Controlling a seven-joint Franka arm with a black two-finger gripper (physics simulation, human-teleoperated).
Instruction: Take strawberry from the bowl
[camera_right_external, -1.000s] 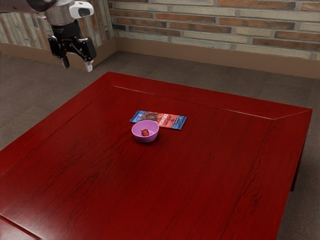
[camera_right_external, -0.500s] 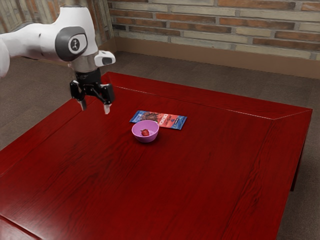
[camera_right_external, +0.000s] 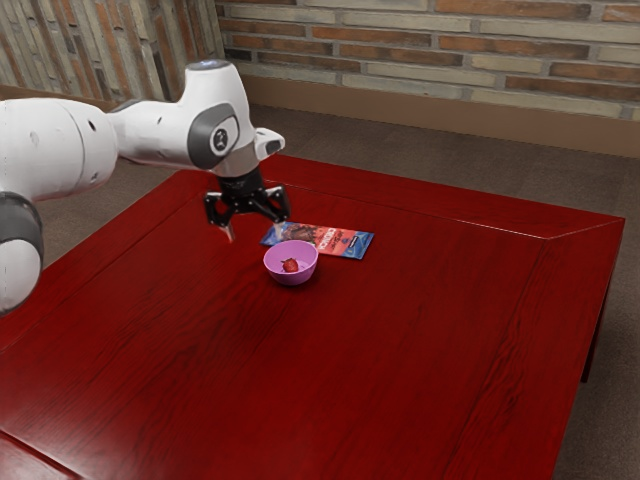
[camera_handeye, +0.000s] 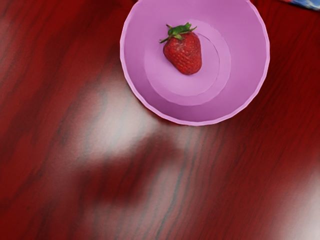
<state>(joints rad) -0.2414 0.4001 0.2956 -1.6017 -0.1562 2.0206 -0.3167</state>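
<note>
My gripper (camera_right_external: 254, 234) is open in the exterior view, its fingers spread with nothing between them. It hangs above the table, up and to the exterior view's left of the pink bowl (camera_right_external: 291, 275). Inside that bowl lies a red strawberry (camera_right_external: 290, 265). The wrist view looks down into the bowl (camera_handeye: 245, 55), where the strawberry (camera_handeye: 184, 53) with its green leaves rests on the bottom.
A blue and red packet (camera_right_external: 335, 240) lies flat on the red table (camera_right_external: 400, 350), just behind the bowl. One corner of the packet (camera_handeye: 306, 4) appears in the wrist view. A brick wall stands beyond the table.
The arm has swung toward the exterior view's right and my gripper has come lower, from off beyond the table's corner to close by the bowl. Bowl, strawberry and packet have stayed put.
</note>
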